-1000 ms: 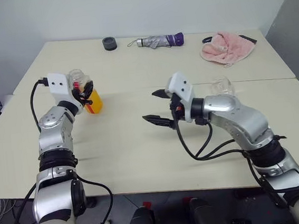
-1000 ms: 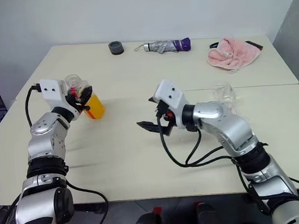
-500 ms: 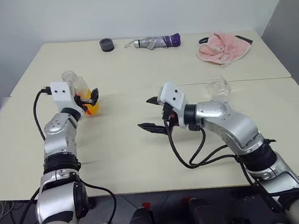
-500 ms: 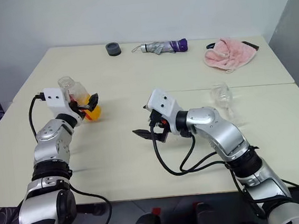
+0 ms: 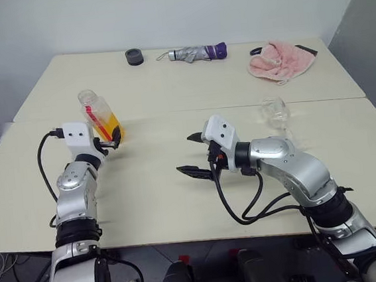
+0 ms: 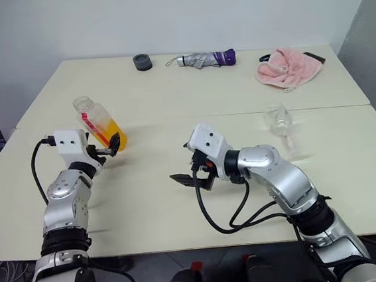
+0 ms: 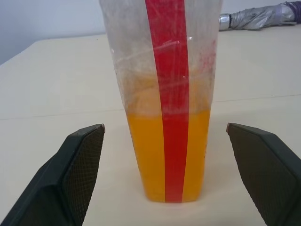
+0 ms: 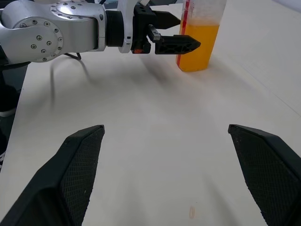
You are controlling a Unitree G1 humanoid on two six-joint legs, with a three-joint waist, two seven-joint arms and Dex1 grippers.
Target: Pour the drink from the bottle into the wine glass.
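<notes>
On the desk [image 5: 169, 83], left side: the bottle [image 5: 101, 115] stands upright, the drink [image 7: 169, 155] filling its lower part.
Left pincer [image 5: 110, 142]: spread wide, on either side of the bottle, touching nothing.
Right pincer [image 5: 191, 155]: wide apart, empty, mid-desk.
Wine glass [image 5: 275, 111]: right side, well apart from the bottle.

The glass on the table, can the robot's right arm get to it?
Probably yes. The wine glass stands by itself on the table, past the right gripper, whose fingers are open and empty. Nothing lies between them.
</notes>
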